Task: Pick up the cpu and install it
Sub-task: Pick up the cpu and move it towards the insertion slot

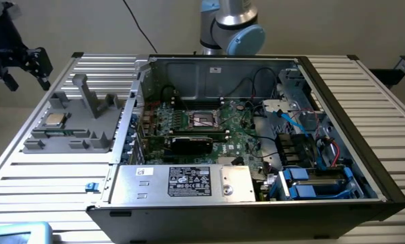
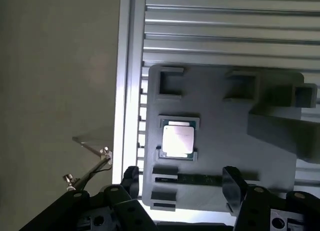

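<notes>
**End effector wide open, high above the cpu in its holder**

My black two-fingered end effector (image 1: pixel 26 79) hangs in the air with its jaws spread wide and nothing in them, over the edge of the slatted aluminium bench (image 1: pixel 53 173) on the exterior view's left. The cpu (image 1: pixel 55 120), a small flat square chip with a shiny silver top and a thin green rim, lies flat in a recess of the grey plastic holder tray (image 1: pixel 87 129), below me and toward the exterior view's right, well apart from my fingers. In the wrist view the cpu (image 2: pixel 178 140) falls within the span of my fingertips (image 2: pixel 131 175). It has no long axis, and its edges look roughly square to my jaws. The dark motherboard socket (image 1: pixel 204 120) sits inside the open computer case (image 1: pixel 338 101), further toward the exterior view's right.
</notes>
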Controlling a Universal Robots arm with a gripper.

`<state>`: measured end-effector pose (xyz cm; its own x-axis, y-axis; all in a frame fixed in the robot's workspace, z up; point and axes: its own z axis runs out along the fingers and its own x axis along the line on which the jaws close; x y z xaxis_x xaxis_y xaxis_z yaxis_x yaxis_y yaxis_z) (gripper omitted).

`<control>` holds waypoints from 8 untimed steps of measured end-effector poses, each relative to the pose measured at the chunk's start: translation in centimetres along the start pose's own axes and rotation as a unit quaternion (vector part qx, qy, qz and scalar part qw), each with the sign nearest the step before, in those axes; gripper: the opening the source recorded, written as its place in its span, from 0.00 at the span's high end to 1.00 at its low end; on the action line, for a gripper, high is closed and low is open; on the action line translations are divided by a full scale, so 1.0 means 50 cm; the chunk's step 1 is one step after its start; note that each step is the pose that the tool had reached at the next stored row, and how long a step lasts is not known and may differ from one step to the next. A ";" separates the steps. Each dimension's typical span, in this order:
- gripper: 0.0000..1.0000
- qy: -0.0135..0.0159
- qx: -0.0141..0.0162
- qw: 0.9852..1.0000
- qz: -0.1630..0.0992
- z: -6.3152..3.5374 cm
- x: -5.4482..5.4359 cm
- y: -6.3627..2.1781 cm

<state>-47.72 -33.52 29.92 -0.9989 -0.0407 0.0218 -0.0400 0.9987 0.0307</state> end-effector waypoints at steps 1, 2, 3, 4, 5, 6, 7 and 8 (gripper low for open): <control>0.23 0.000 0.000 1.000 0.001 0.004 -0.001 -0.001; 0.23 0.000 0.000 1.000 0.003 0.007 -0.003 -0.001; 0.23 0.000 0.000 1.000 0.004 0.011 -0.004 -0.002; 0.23 0.000 -0.001 1.000 0.004 0.015 -0.005 -0.002; 0.23 0.000 -0.001 1.000 0.004 0.018 -0.005 -0.003; 0.23 -0.001 -0.001 1.000 0.005 0.022 -0.005 -0.003; 0.23 -0.001 -0.002 1.000 0.006 0.025 -0.006 -0.004; 0.23 -0.001 -0.002 1.000 0.006 0.029 -0.006 -0.004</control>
<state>-47.45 -33.68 28.47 -0.9994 -0.0287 0.0208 -0.0280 0.9990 0.0342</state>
